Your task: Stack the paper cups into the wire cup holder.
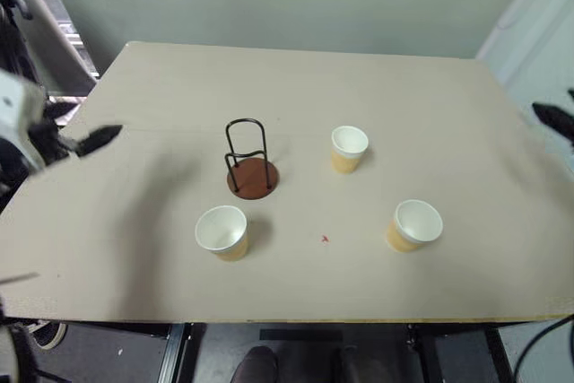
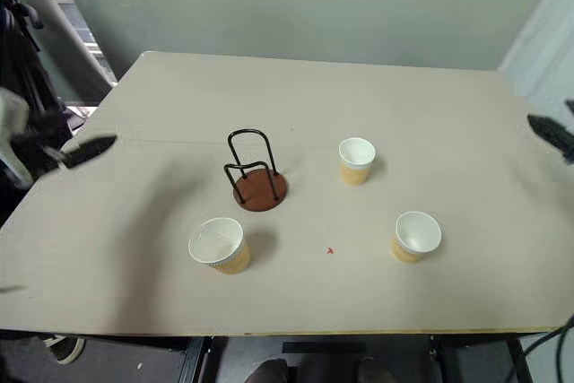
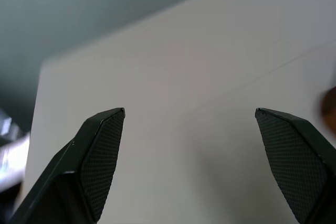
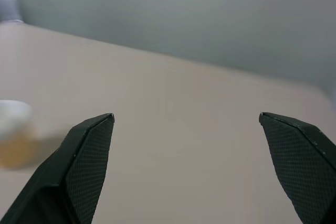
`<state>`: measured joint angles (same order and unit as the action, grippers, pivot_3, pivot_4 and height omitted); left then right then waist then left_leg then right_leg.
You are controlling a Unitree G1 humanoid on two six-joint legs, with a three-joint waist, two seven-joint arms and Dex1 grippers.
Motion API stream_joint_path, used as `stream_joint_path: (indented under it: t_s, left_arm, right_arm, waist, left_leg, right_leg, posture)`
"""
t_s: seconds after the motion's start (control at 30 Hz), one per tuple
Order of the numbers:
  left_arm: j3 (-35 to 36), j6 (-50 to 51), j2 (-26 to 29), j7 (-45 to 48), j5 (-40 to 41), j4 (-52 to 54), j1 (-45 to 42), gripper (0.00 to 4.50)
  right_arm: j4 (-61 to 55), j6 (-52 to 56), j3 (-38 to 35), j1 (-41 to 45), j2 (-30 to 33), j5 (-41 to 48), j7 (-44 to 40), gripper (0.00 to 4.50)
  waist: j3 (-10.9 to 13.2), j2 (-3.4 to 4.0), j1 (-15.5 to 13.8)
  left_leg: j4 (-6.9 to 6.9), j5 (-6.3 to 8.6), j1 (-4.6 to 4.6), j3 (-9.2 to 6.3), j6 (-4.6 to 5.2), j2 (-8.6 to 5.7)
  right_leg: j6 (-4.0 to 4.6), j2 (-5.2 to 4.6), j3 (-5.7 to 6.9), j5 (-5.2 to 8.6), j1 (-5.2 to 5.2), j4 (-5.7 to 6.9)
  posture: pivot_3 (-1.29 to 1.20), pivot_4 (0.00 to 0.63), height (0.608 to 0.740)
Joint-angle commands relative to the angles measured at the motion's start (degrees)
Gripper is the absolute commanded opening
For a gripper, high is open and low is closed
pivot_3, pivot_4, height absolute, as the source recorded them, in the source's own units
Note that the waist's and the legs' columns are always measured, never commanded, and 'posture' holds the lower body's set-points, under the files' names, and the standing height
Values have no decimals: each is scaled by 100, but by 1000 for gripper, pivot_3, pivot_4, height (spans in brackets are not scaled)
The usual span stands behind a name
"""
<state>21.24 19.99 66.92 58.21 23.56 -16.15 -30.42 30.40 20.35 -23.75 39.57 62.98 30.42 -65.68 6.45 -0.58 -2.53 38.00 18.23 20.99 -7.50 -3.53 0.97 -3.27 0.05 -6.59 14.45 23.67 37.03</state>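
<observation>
Three paper cups stand upright on the table, tan outside and white inside: one at the near left [image 1: 223, 231], one at the near right [image 1: 416, 224], one further back [image 1: 349, 148]. The wire cup holder [image 1: 247, 152], black loops on a round reddish-brown base, stands empty left of the far cup. My left gripper [image 3: 190, 110] hovers open over the table's left edge, its fingers [image 1: 100, 138] well left of the holder. My right gripper [image 4: 187, 114] is open at the table's right edge, its fingers [image 1: 552, 117] far from the cups. Neither holds anything.
The beige table [image 1: 404, 78] has a tiny red mark [image 1: 325, 239] between the two near cups. A grey-green wall runs behind it. Dark gear [image 1: 13, 33] stands off the table's left side, and the floor shows below the near edge.
</observation>
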Motion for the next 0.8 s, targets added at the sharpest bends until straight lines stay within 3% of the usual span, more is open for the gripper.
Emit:
stream_joint_path:
  t_s: [0.03,0.2,0.4,0.6,0.8]
  left_arm:
    - [-440,230,152,831,186,489,24,4253]
    - [-956,253,339,1610,138,941,5,4253]
    - [-1239,218,232,1723,-36,824,-449,4253]
    - [-1940,239,-487,1588,-375,739,-814,4253]
    - [-2499,-228,-1075,1234,-1137,-30,-1287,4253]
  right_arm:
    - [-677,426,121,-184,242,288,-755,4500]
    - [-1826,808,357,-690,393,477,-1471,4500]
    - [-2242,926,333,-822,585,543,-1804,4500]
    - [-2713,1140,238,-695,405,873,-1637,4500]
    - [-3244,1418,67,-648,433,1171,-1404,4500]
  waist:
    - [-1,4,-2]
    - [8,-10,42]
    - [8,-9,104]
    - [4,-1,108]
    - [5,-3,137]
  left_leg:
    - [0,0,-6,-2,1,2]
    - [27,-8,0,-6,0,33]
    - [26,-8,-1,-10,0,48]
    - [27,-6,-3,-14,4,68]
    - [34,-6,0,-15,2,80]
  right_leg:
    - [4,-5,-5,3,-1,-4]
    - [4,-1,-15,4,5,2]
    - [2,11,-9,3,6,2]
    - [-6,12,1,-1,6,0]
    - [-21,46,6,-10,9,-7]
  posture:
    - [0,150,740]
    - [0,150,740]
    - [0,150,740]
    - [0,150,740]
    - [0,150,740]
